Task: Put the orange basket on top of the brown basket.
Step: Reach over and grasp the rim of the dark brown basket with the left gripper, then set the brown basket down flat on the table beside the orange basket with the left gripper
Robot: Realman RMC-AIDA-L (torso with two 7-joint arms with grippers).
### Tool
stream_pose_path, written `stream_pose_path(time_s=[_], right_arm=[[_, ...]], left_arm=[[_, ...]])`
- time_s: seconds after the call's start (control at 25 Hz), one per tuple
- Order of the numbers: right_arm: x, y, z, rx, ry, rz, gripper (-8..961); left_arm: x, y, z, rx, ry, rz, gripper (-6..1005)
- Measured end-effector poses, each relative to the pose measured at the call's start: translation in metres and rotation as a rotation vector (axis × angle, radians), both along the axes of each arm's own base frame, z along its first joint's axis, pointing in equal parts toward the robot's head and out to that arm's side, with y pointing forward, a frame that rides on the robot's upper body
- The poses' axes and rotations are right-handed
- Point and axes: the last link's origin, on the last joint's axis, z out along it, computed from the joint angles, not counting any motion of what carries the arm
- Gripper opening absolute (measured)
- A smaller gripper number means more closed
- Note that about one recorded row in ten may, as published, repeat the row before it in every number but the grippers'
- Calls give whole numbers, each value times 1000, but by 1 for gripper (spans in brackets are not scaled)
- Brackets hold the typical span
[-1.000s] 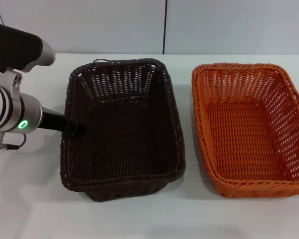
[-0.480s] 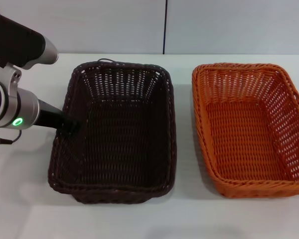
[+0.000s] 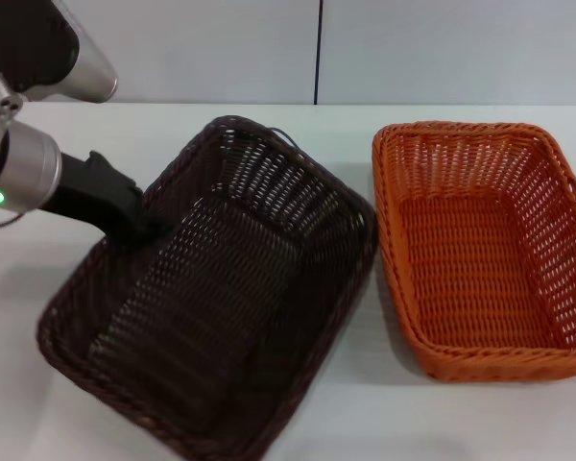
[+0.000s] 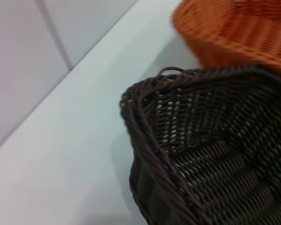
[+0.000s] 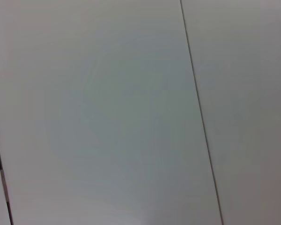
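nearest the robot, lifted off the white table (image 3: 461, 423), was the brown basket (image 3: 211, 307), turned diagonal w/ one corner close to the front edge and its far corner just beside the orange basket (image 3: 480, 250). left gripper (image 3: 144, 228) was at the brown one's left rim, looked clamped on the wicker there, tho the fingertips were mostly hidden by the weave. farther right, orange basket lay flat and square on the table, untouched, empty. right gripper wasn't in any view; its wrist cam saw only blank wall panels.

progress, judged: stacking begun. orange one not yet lifted or set on the brown.

count: 2 baskets, 1 brown, 1 orange; 1 arm visible.
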Motion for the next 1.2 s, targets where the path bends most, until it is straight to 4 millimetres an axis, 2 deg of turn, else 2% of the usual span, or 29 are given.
stream_pose_path(time_s=[0.36,0.48,0.72,0.76,0.88,1.08,1.2], right_arm=[[-3,-1,-2,8,9,7,686],[-4,-1,-2,11,10,11,685],[-7,0,-2,17,13,20,684],[-7,0,-2,17,13,21,684],[-8,1,-2,17,14,24,683],[-10,5,-1,17,12,33,682],[-10,6,0,19,11,34,681]], left_arm=[[25,13,19,-113,66,-221,259],[29,17,19,-138,58,-251,226],[37,29,0,-210,33,-274,197],[36,37,-10,-225,28,-266,195],[39,44,-20,-239,25,-257,190],[45,58,-33,-169,77,-279,181],[47,60,-38,-156,90,-292,241]])
